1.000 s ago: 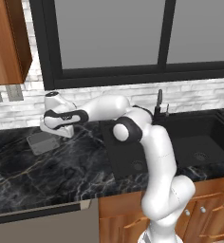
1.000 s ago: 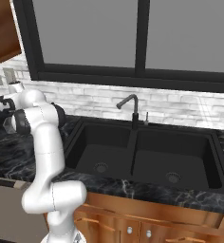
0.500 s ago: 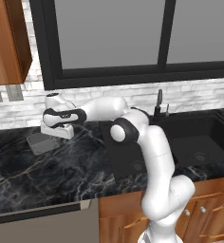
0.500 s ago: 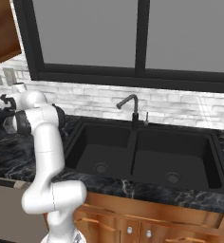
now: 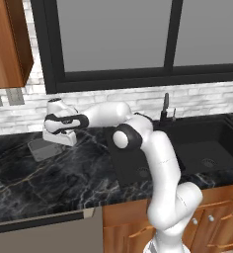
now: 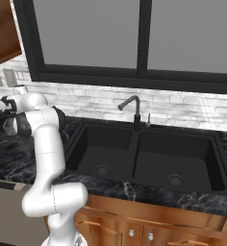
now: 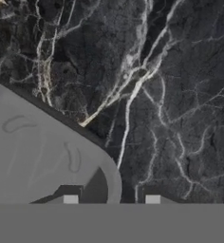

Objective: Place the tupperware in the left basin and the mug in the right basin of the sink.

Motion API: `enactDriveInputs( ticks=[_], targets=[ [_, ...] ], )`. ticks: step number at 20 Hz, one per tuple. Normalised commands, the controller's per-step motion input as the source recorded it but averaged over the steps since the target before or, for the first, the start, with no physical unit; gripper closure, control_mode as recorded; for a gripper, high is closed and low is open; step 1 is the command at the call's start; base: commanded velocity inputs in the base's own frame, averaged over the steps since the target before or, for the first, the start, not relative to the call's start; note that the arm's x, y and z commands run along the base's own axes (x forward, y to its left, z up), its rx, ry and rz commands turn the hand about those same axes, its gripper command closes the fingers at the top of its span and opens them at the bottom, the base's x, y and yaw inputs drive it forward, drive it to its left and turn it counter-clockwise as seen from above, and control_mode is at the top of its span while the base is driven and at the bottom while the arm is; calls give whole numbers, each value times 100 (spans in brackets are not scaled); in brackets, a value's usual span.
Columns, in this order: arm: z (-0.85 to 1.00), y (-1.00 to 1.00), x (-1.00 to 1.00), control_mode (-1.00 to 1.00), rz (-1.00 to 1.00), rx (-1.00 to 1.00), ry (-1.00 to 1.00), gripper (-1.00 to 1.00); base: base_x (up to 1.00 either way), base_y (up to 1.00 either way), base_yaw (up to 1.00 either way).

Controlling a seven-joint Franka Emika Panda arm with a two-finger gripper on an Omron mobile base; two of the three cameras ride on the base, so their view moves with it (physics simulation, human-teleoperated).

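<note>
The translucent grey tupperware sits on the black marble counter, well left of the sink. My gripper hangs low over the container's right edge. In the hand view the tupperware covers the lower left, and its rounded corner rim runs between my open gripper fingertips. One tip is over the container's inside, the other over bare counter. The left basin and the right basin are both empty. The mug is out of view.
A black gooseneck faucet stands behind the sink divider. The white brick backsplash runs close behind the tupperware, and a wooden wall cabinet hangs above it. A dishwasher front sits below the counter edge.
The hand has come down a little toward the tupperware's right edge. The tupperware has not moved.
</note>
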Motion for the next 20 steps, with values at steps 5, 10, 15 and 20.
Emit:
enactDriveInputs(
  ticks=[5, 10, 15, 20],
  targets=[
    [0, 0, 0, -100, -9, 0, 0, 100, 0, 0, 0],
    [2, -10, -5, -100, -11, 0, 0, 100, 0, 0, 0],
    [15, -18, -10, -100, -11, 0, 0, 100, 0, 0, 0],
    [22, -27, -21, -100, -12, 0, -10, 100, 0, 0, 0]
  ],
)
